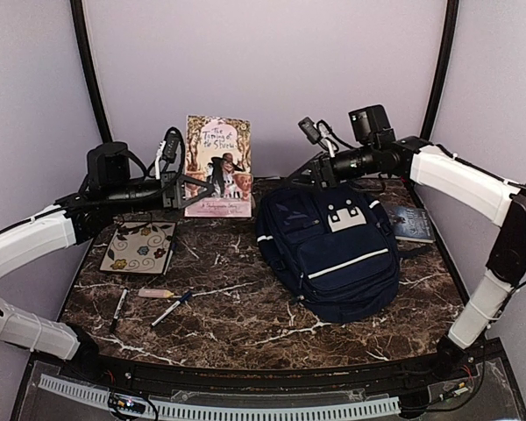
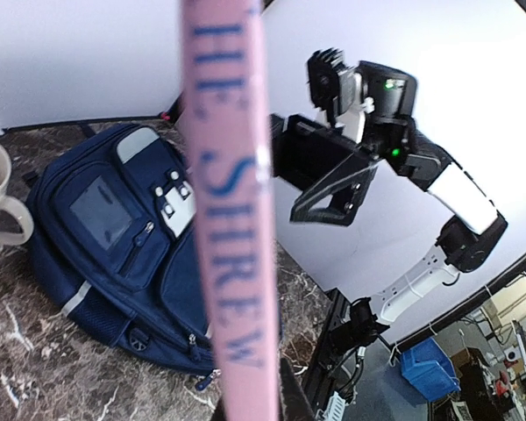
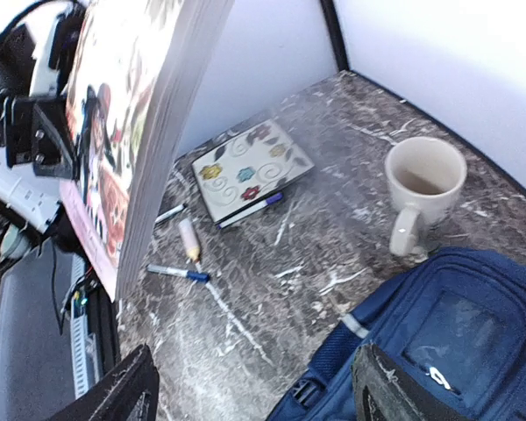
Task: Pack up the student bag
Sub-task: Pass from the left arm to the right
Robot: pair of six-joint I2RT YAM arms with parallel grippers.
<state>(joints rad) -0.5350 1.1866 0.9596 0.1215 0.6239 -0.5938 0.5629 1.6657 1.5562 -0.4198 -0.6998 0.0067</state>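
Observation:
The student bag (image 1: 330,249), navy with white stripes and a white buckle patch, lies on the marble table (image 1: 237,329) right of centre. It also shows in the left wrist view (image 2: 114,237) and the right wrist view (image 3: 447,351). My left gripper (image 1: 186,186) is shut on a pink book, "The Taming of the Shrew" (image 1: 217,165), held upright above the table's back left; its spine (image 2: 230,202) fills the left wrist view. My right gripper (image 1: 320,171) hangs open over the bag's top end with nothing between its fingers (image 3: 114,395).
A flowered notebook (image 1: 140,247) lies at the left, with a purple pen (image 3: 250,209) along its edge. Two pens (image 1: 171,309) and a small tube (image 1: 155,293) lie nearer the front. A cream mug (image 3: 425,184) stands left of the bag, at the back. A blue book (image 1: 410,223) lies at the right.

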